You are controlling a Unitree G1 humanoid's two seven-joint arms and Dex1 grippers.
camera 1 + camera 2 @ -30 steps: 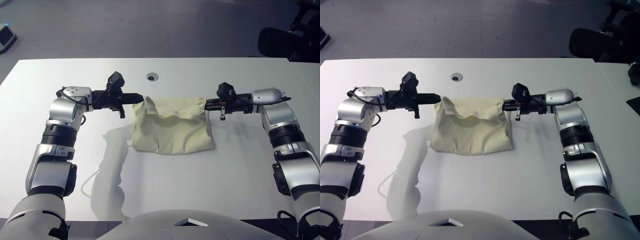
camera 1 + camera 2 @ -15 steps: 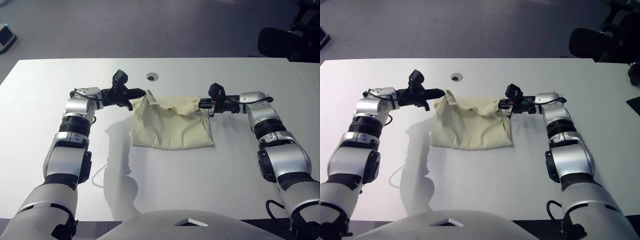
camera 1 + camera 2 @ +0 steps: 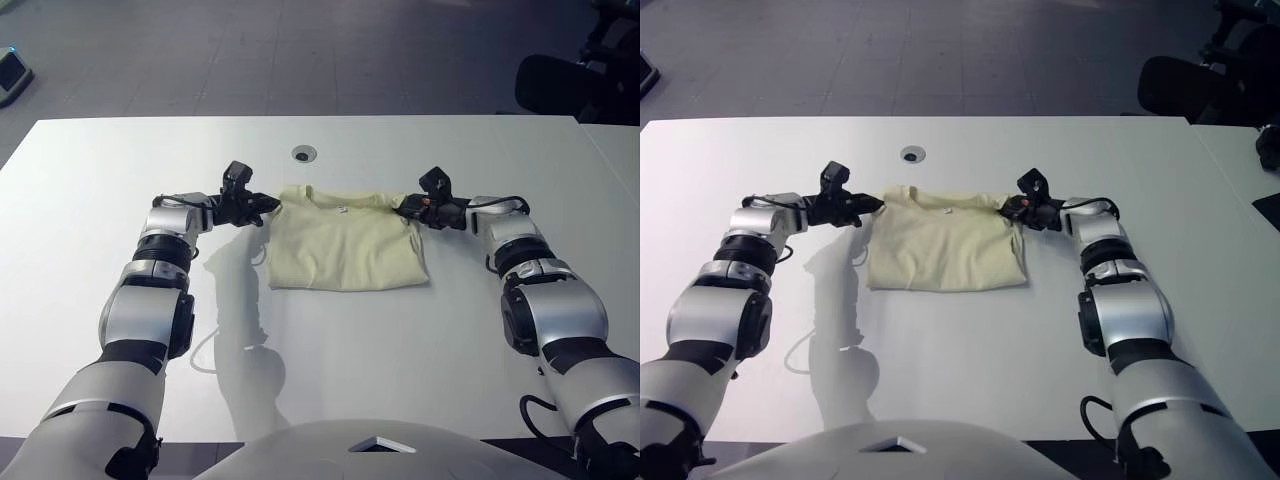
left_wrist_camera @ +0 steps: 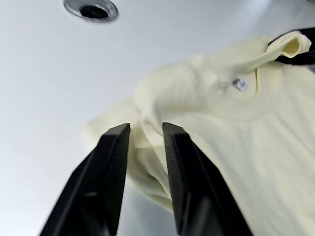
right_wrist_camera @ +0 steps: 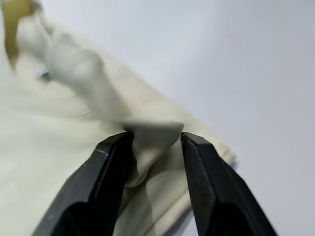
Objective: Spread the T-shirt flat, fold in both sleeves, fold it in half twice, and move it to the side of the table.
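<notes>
A pale yellow T-shirt lies folded into a flat rectangle in the middle of the white table, collar and label facing up at its far edge. My left gripper is low at the shirt's far left corner. In the left wrist view a fold of the cloth sits between its black fingers. My right gripper is at the far right corner, and the right wrist view has its fingers pinching a bunched corner of the T-shirt.
A round cable hole lies in the table just beyond the shirt. A black chair stands off the far right corner. Another table edge borders the right side. Bare tabletop lies left, right and in front of the shirt.
Both grippers have moved away from me and down, carrying the shirt's held edge. The cloth hung slack between them before; it now lies flat on the table with the collar showing.
</notes>
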